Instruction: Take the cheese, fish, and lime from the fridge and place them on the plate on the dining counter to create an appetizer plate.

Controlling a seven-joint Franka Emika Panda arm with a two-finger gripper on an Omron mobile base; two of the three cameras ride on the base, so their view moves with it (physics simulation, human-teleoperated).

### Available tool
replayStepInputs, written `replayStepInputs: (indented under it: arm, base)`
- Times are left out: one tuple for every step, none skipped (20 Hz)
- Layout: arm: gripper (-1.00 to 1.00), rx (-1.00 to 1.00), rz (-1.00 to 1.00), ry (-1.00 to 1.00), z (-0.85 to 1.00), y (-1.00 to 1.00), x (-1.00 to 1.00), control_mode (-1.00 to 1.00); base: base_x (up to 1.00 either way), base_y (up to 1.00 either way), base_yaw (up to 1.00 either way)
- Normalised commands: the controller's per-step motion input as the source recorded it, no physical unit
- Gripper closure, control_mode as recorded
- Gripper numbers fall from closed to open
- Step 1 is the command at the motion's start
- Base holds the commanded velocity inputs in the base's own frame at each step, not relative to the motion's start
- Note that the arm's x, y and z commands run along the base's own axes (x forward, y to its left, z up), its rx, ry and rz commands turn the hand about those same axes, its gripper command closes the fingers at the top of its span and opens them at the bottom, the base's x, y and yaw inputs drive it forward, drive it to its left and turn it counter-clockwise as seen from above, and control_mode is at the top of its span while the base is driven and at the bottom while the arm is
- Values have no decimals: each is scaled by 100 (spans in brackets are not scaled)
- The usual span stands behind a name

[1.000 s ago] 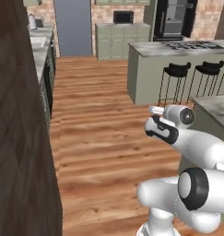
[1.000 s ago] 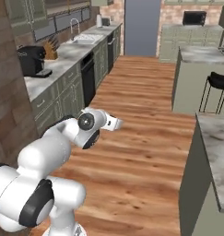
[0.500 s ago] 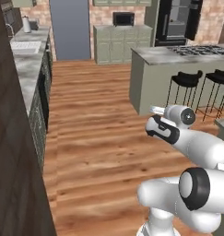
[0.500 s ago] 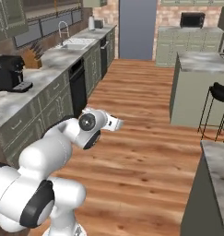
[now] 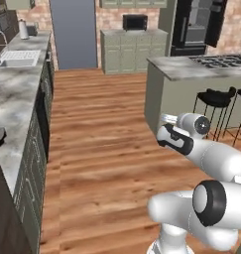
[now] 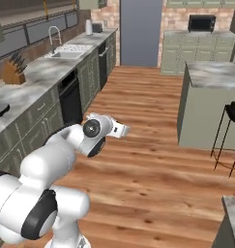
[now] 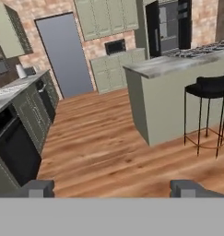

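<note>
The gripper (image 7: pixel 111 188) is empty, its two dark tips spread wide apart near the bottom of the hand view. The robot stands in the middle of the wooden floor (image 7: pixel 99 138), so the step in hand is, I think, the drive to the fridge; nothing is picked yet.

Going from left to right, ahead of the jaws: to the far left runs a marble counter with a black dishwasher (image 7: pixel 14 150) under it. Straight ahead, well apart, is a grey door (image 7: pixel 65 53). Ahead and to the right stands the island with the cooktop (image 7: pixel 178 62) and a black stool (image 7: pixel 210 87). Behind it rises a tall black appliance (image 7: pixel 168 25), perhaps the fridge, but I cannot tell for sure.

To do it well, the base should pass left of the island, and keep the arm tucked. The cheese, fish, lime and plate I cannot place from here.
</note>
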Motion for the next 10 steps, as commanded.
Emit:
replayStepInputs:
  arm:
    - [-100, 0, 0, 0, 0, 0, 0, 100]
    - [-100, 0, 0, 0, 0, 0, 0, 100]
    - [-100, 0, 0, 0, 0, 0, 0, 100]
    - [-100, 0, 0, 0, 0, 0, 0, 100]
    - [-100, 0, 0, 0, 0, 0, 0, 100]
    - [-100, 0, 0, 0, 0, 0, 0, 100]
    - [-100, 0, 0, 0, 0, 0, 0, 100]
    - [-100, 0, 0, 0, 0, 0, 0, 100]
    - [-100, 0, 0, 0, 0, 0, 0, 100]
    - [-100, 0, 0, 0, 0, 0, 0, 100]
  base:
    - [100, 6, -5]
    - [100, 6, -5]
    - [100, 0, -4]
    - [100, 0, -3]
    - [100, 0, -3]
    - [100, 0, -4]
    - [100, 0, -4]
    - [100, 0, -3]
    - [100, 0, -3]
    - [100, 0, -3]
